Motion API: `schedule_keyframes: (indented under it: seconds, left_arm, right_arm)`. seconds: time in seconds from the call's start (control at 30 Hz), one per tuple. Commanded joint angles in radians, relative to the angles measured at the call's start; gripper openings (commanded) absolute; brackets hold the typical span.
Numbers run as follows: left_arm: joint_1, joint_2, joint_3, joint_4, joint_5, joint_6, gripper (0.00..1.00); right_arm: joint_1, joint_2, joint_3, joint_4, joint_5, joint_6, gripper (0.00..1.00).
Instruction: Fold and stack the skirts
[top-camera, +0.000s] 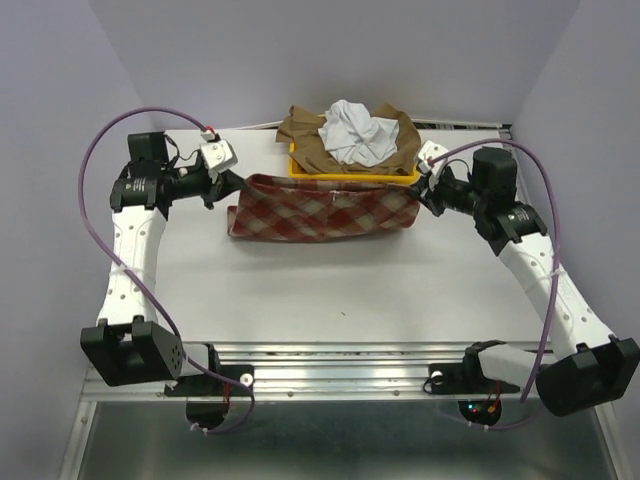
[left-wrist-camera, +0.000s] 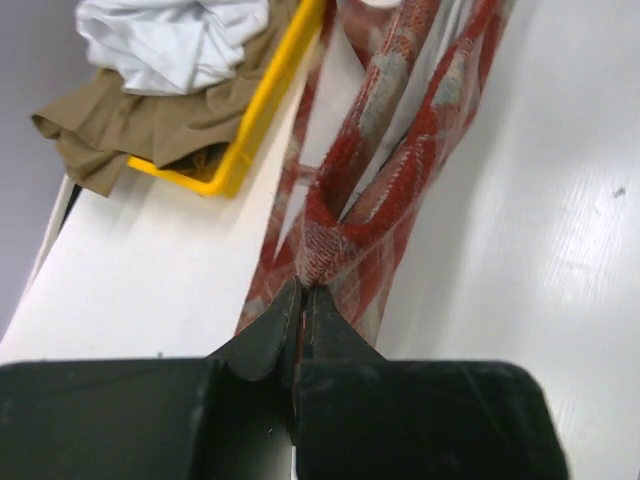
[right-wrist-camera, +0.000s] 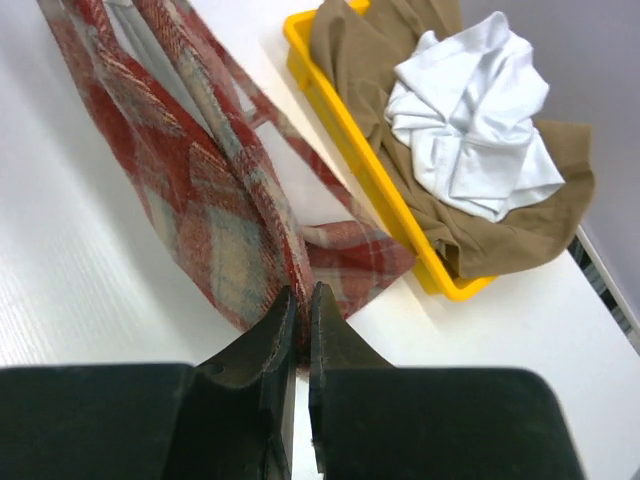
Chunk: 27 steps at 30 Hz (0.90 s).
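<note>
I had the left gripper (left-wrist-camera: 303, 295) clenched on one end of the red-and-beige checked skirt (top-camera: 325, 208) and the right gripper (right-wrist-camera: 297, 297) pinched shut on the other end; the skirt was stretched between them high over the white table (top-camera: 330, 290), just in front of the yellow tray (top-camera: 350, 176); the tan-brown skirt (top-camera: 303, 135) lay in the tray, spilling over its rim; the crumpled white skirt (top-camera: 357, 132) sat on top.

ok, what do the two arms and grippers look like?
Matching pair: left arm and right arm have white links, black joint housings, a purple cable looping beside each. The left gripper and right gripper are matte black with two tapered fingers.
</note>
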<state>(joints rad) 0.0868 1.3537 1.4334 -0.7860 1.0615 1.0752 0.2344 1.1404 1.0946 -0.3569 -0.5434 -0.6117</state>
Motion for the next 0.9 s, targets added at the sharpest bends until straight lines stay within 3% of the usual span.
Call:
schedule_keyframes:
  seconds: [0.0,0.23,0.47,0.67,0.77,0.87]
  left_arm:
    - [0.014,-0.151,-0.042,0.459,0.038,-0.555,0.0]
    - [0.013,-0.295,-0.01,0.513,0.025,-0.708,0.0]
    - [0.005,-0.571,-0.065,0.502,0.038,-0.814,0.0]
    - [0.007,-0.807,-0.14,0.458,0.074,-0.905,0.0]
    - [0.008,-0.835,-0.139,0.374,0.061,-0.917,0.0]
    - [0.008,-0.817,-0.183,0.341,-0.01,-0.923,0.0]
  right_arm:
    - [-0.02,0.025,0.215,-0.117,0.097,0.104,0.01]
    - [-0.02,0.019,0.476,-0.33,0.131,0.119,0.01]
    - [-0.02,-0.077,0.649,-0.522,0.103,0.179,0.01]
    - [-0.02,-0.182,0.709,-0.674,0.108,0.237,0.01]
    - [-0.02,-0.197,0.723,-0.708,0.129,0.239,0.01]
    - [-0.02,-0.192,0.633,-0.686,0.18,0.225,0.01]
